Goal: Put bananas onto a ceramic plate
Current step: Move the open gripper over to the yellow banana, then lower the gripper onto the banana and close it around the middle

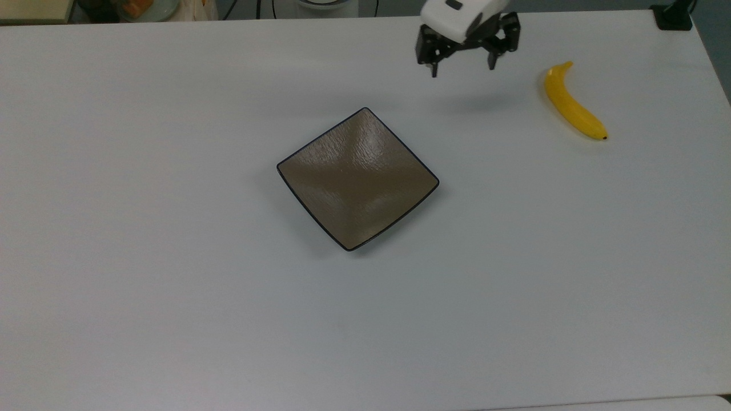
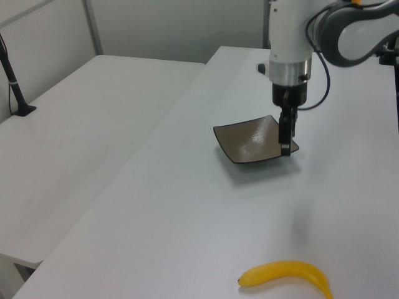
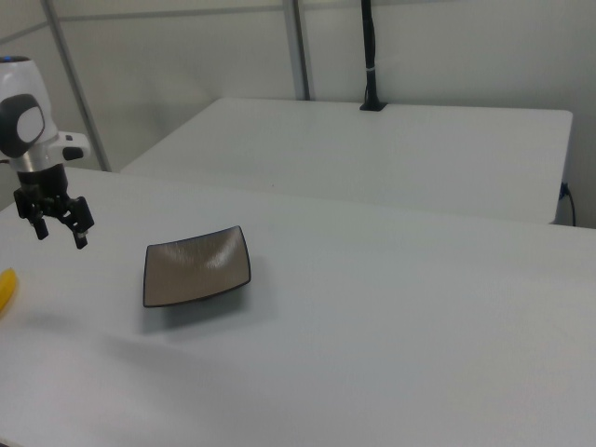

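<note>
Banana (image 1: pixel 573 104) lies on the table (image 1: pixel 171 285), well apart from the empty plate (image 1: pixel 358 178), toward the top view's right. Gripper (image 1: pixel 464 68) hovers near it, fingers spread, empty. Banana looks light, smooth, probably slippery; grab mid-length, across the curve.

A big white table (image 1: pixel 171 285) holds a square brown plate (image 1: pixel 358 178) near its middle and a yellow banana (image 1: pixel 573 105) lying flat, well apart from the plate, toward the top view's right, with bare table between them.
</note>
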